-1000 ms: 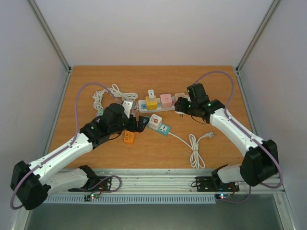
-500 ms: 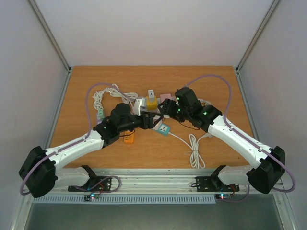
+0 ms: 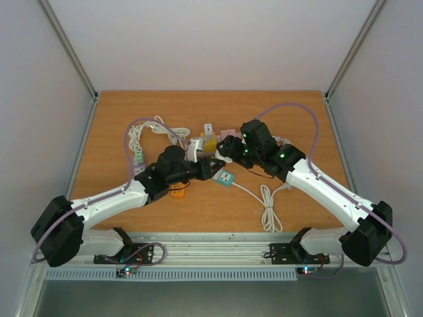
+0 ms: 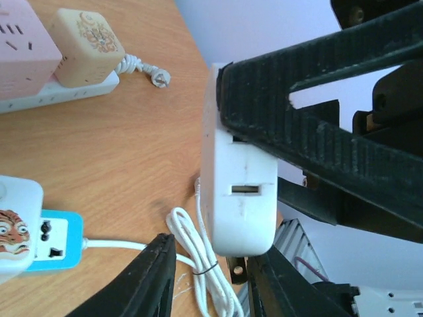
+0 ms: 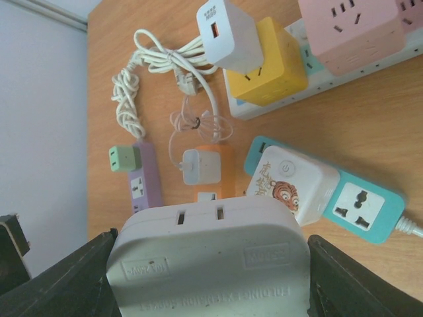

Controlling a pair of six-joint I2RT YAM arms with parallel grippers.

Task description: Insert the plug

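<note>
Right gripper (image 5: pixel 208 264) clasped the plug (image 5: pixel 210 228)
It was off-white, rounded and two-slotted; the left gripper's (image 4: pixel 215 274) hold could not be told.

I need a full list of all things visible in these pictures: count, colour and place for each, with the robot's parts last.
table: one, brown wood, under everything
long power strip: one, white, far middle
cube adapters: three, yellow, pink, beige, on the long power strip
white charger: one, on the yellow cube
teal strip: one, nearer middle
tiger adapter: one, white, on the teal strip
orange strip: one, left of the teal strip
small charger: one, white, on the orange strip
purple strip: one, left side
green plug: one, at its end
cables: several, white, coiled
grey-white adapter: one, held in the air
right gripper: black, shut on the grey-white adapter
left gripper: black, fingers flank that adapter's end
arms: two, white and black
</note>
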